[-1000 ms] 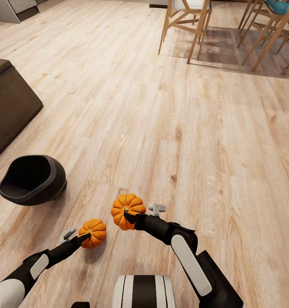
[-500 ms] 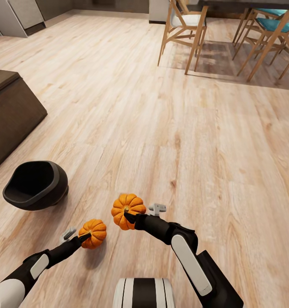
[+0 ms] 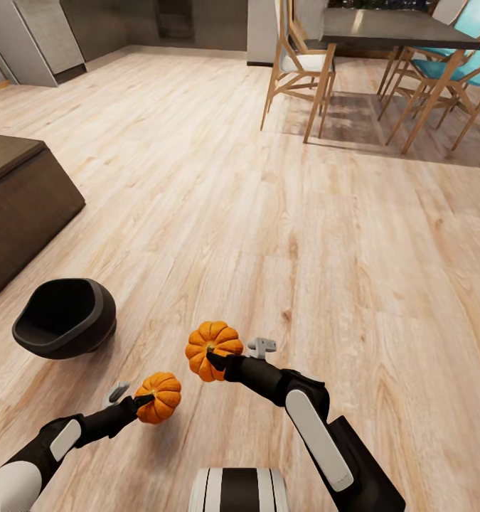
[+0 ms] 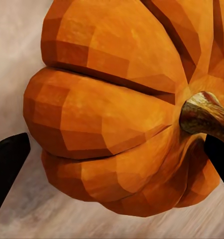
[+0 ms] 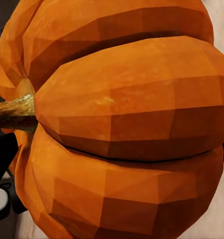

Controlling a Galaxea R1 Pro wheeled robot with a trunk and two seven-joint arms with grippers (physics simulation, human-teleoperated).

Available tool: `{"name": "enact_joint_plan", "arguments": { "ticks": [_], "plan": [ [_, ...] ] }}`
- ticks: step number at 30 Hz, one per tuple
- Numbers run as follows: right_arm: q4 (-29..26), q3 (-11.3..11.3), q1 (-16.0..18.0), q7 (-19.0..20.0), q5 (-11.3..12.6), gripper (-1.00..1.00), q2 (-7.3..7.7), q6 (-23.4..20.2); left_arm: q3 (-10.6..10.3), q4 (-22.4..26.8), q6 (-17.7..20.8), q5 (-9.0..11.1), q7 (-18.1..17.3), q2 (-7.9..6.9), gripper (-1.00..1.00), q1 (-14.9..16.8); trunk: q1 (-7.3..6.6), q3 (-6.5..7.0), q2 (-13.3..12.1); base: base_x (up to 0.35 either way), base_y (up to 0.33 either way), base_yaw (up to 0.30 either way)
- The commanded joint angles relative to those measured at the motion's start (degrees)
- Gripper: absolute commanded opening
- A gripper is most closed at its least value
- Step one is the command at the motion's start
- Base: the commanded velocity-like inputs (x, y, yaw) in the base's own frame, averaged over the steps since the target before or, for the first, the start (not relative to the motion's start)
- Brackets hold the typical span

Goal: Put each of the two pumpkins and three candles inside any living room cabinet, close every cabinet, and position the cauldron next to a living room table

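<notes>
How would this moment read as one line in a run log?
left fingers: pumpkin held | right fingers: pumpkin held | cauldron: on floor

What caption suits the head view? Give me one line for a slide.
Each gripper, left and right, carries a pumpkin above the wood floor, the black cauldron standing to the left.

Pale, grainy wooden floor (image 3: 268, 213) with a faint sheen, matt black cauldron (image 3: 67, 317), ribbed matt orange pumpkins (image 3: 212, 348), rough woody stem (image 4: 204, 115), light wooden chairs (image 3: 300, 67)
</notes>
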State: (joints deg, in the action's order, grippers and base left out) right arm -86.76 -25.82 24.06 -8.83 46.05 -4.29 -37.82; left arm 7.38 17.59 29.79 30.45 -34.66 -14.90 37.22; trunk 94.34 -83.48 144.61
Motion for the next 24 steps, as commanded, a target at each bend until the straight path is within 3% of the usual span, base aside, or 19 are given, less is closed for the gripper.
{"name": "enact_joint_plan", "arguments": {
  "ticks": [1, 5, 12, 18, 24],
  "plan": [
    [-0.1, 0.0, 0.0, -0.6, 0.6, -1.00, -0.01, -0.2, 0.2, 0.0, 0.6, 0.1, -0.1, -0.01, -1.00, 0.1, -0.03, 0.19, 0.0, 0.000, 0.000, 0.000],
    [-0.2, 0.0, 0.0, -0.4, 0.7, -1.00, 0.07, -0.1, 0.1, 0.0, 1.2, 0.0, -0.1, -0.19, -1.00, 0.3, -0.13, 1.08, -0.1, -0.031, 0.000, 0.000],
    [-0.2, -0.1, 0.0, -0.4, 0.7, -1.00, 0.07, -0.1, 0.1, 0.0, 1.2, 0.0, -0.1, -0.21, -1.00, 0.4, -0.31, 2.63, -0.1, -0.230, 0.000, 0.000],
    [-0.2, -0.1, 0.0, -0.3, 0.7, -1.00, 0.07, -0.1, 0.2, 0.0, 1.2, 0.0, -0.1, -0.17, -1.00, 0.4, -0.47, 3.96, -0.2, -0.028, 0.000, 0.001],
    [-0.2, -0.1, 0.0, -0.3, 0.7, -1.00, 0.03, -0.1, 0.2, 0.0, 1.2, 0.0, -0.1, -0.13, -1.00, 0.4, -0.62, 5.29, -0.3, -0.002, 0.000, 0.173]
  ]
}}
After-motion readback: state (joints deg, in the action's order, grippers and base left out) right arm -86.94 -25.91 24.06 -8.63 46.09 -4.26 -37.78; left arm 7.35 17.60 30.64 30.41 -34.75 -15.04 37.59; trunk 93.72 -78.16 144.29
